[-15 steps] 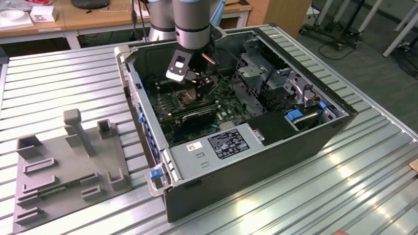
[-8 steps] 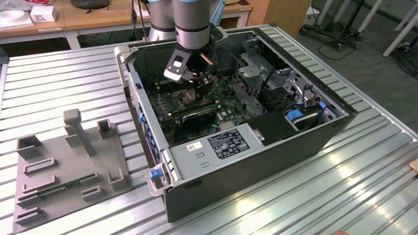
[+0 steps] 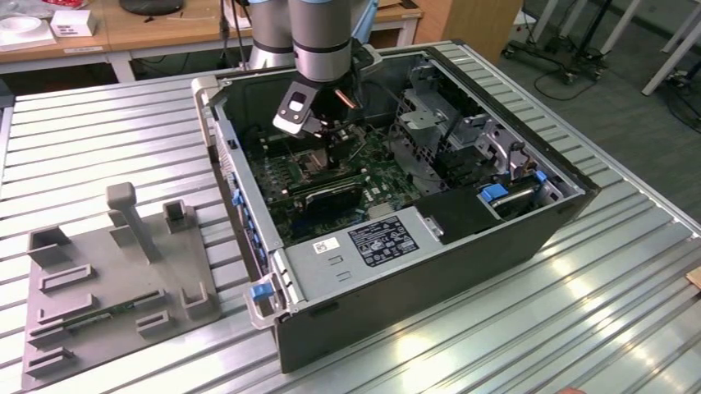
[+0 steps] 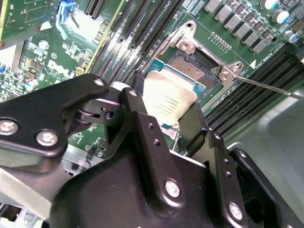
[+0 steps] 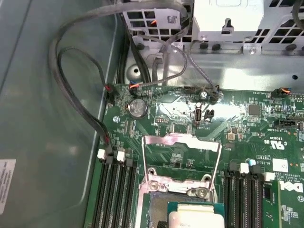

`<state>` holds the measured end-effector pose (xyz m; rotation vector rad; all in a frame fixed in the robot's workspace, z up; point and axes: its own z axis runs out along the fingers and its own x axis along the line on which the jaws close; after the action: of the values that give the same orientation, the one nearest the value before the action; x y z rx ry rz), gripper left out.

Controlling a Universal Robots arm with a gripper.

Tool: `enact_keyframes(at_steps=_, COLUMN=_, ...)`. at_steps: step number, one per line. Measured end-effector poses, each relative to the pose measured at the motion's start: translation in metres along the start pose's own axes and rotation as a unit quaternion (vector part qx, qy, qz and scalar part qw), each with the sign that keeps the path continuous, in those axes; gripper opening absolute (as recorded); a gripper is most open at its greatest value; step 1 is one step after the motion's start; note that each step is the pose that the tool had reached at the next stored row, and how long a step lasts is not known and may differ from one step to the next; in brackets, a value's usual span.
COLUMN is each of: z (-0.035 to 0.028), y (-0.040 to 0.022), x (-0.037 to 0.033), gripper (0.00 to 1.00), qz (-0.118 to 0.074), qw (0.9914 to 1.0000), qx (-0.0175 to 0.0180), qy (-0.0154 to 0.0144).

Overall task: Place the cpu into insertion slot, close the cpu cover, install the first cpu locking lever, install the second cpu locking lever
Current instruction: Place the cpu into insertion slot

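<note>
Claw [image 4: 168, 114] first: as best I can judge from the second wrist view, it is clenched on the chip [image 4: 169, 94], with its black fingers [image 4: 134, 102] pressing two opposite edges. That chip hangs just above the socket [image 4: 192, 64], tilted and covering the near half, so the dark pin field of the far half is bare; it is not yet seated.

I judge the chip light, stiff and thin, with a smooth metal face that would slip under a loose pinch. Its underside and the socket pins are the fragile parts, so the edges are the place to hold it, never the faces.

In the first wrist view the cover [image 5: 183, 139] is flipped open on the socket's far side. A thin lever [image 4: 266, 87] is swung clear beside the socket. Long black memory slots [image 4: 137, 35] flank it on the green board [image 4: 28, 52].

From the exterior view my arm [image 3: 323, 41] reaches steeply down into the open computer case [image 3: 232, 164], the claw aimed at the board's middle. The case rests on a slatted metal table [image 3: 98, 148], with a grey parts tray [image 3: 110, 271] well apart toward the exterior view's left.
</note>
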<state>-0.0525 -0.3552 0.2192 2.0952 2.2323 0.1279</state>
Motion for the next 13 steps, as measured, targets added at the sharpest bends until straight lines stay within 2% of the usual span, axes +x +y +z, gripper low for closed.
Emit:
enact_keyframes(at_steps=4, z=-0.0001, y=0.0, x=0.0005, gripper=0.54, qz=0.013, qw=0.99991, qx=0.0001, qy=-0.0015)
enact_keyframes(at_steps=7, z=-0.0001, y=0.0, x=0.0007, gripper=0.54, qz=0.014, qw=0.9999, qx=0.0, qy=-0.0009)
enact_keyframes(at_steps=10, z=-0.0001, y=0.0, x=0.0007, gripper=0.54, qz=0.015, qw=0.99987, qx=-0.0004, qy=0.0062)
enact_keyframes(at_steps=13, z=0.0, y=0.0, x=0.0008, gripper=0.54, qz=0.015, qw=0.99986, qx=-0.0004, qy=0.0071)
